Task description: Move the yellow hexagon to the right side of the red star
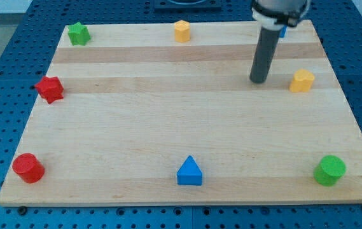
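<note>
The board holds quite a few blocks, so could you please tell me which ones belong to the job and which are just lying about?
Part of the job:
- yellow hexagon, at the view's top edge
- red star, at the view's left
- my tip, left of the yellow block, apart from it

Lying about:
- yellow block
- green star
- red cylinder
- blue triangle
- green cylinder

Yellow hexagon [181, 30] top centre; red star [49, 88] left; my tip [257, 81] right of both
</note>
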Available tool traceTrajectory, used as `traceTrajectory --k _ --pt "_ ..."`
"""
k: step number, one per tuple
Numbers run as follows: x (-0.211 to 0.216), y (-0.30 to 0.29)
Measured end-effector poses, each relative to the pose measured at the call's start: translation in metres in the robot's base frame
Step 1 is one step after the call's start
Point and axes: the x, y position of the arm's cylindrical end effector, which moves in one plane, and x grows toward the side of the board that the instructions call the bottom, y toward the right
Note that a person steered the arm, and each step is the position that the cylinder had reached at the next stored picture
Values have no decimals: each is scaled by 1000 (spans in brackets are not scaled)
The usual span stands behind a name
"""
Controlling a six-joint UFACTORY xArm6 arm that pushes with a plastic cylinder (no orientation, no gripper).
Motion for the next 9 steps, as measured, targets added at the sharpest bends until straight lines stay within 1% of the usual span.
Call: traceTrajectory --k 1,2,3,4,5,6,7,8,9 --pt "-75 -2" --pt "-146 -19" --pt "-161 -33" --pt "-160 -81" --pt "-160 -144" --pt "-148 -171" --pt "-113 -163" --pt "-92 -147" --pt "-81 -147"
